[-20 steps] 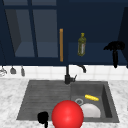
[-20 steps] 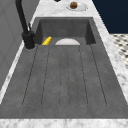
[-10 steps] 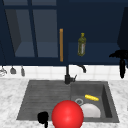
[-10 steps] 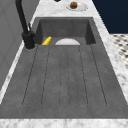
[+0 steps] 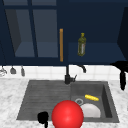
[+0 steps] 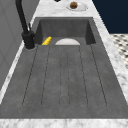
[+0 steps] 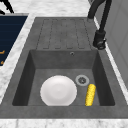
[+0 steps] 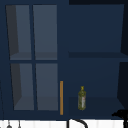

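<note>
Hanging at the far right, the right hand point(image 5: 121, 73) sits just under the cabinet point(image 5: 95, 53), beside the lower edge of its open right door point(image 5: 124, 32). It also shows at the bottom right of the upper view point(image 8: 122, 115). One dark length of it points straight down and nothing is pinched in it, so I judge its fingers released; whether it touches the door I cannot tell.

If the work here is at that door, it would go best with flat, straight fingers set on the door's edge. The push should be steady and kept clear of the bottle point(image 5: 81, 45) on the low shelf and of the tap point(image 5: 67, 75) below.

The left hand point(image 5: 43, 117) hovers at the near left edge of the sink point(image 5: 30, 100), just beside a red ball point(image 5: 67, 115) — close, but contact is not clear. In the right side view it shows as thin straight strokes point(image 7: 7, 6), so its fingers look spread and hold nothing.

In the basin lie a white plate point(image 7: 58, 91) and a corn cob point(image 7: 90, 94), side by side near the drain — both well apart from either hand.
</note>
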Robot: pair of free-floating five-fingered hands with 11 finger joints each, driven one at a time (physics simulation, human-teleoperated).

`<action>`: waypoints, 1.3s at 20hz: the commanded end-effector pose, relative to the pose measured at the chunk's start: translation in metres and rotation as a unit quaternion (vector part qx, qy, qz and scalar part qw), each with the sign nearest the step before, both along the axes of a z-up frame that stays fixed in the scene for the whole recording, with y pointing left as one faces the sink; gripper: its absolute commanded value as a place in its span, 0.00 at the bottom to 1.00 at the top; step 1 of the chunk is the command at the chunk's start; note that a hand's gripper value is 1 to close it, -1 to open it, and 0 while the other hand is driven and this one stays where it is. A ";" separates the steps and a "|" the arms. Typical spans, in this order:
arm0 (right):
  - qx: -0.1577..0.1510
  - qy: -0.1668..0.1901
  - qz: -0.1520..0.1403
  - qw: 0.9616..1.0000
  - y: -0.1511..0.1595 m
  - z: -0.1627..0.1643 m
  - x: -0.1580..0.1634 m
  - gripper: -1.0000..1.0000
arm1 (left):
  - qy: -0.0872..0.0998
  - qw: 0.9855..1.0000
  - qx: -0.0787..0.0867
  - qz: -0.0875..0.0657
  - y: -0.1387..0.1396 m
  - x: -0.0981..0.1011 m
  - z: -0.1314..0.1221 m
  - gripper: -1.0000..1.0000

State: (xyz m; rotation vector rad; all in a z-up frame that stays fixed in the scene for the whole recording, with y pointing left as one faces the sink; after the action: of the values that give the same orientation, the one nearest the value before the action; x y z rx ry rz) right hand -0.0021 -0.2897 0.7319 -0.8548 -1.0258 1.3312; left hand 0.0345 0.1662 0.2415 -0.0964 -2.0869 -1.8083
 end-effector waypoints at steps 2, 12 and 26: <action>-0.008 -0.031 -0.015 0.999 0.023 -0.032 -0.030 0.00 | 0.000 1.000 0.000 0.000 0.000 0.000 0.000 0.50; 0.003 -0.131 -0.007 0.991 0.027 -0.078 -0.080 0.00 | 0.000 1.000 0.000 0.000 0.000 0.000 0.000 0.50; -0.007 -0.190 -0.050 0.980 0.071 -0.182 -0.172 0.00 | 0.000 1.000 0.000 0.000 0.000 0.000 0.000 0.50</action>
State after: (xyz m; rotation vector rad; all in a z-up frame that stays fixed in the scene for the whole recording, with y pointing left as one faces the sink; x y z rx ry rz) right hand -0.1625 -0.2297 0.5731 -1.1677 -1.2761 1.1378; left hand 0.0345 0.1662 0.2415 -0.0964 -2.0869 -1.8083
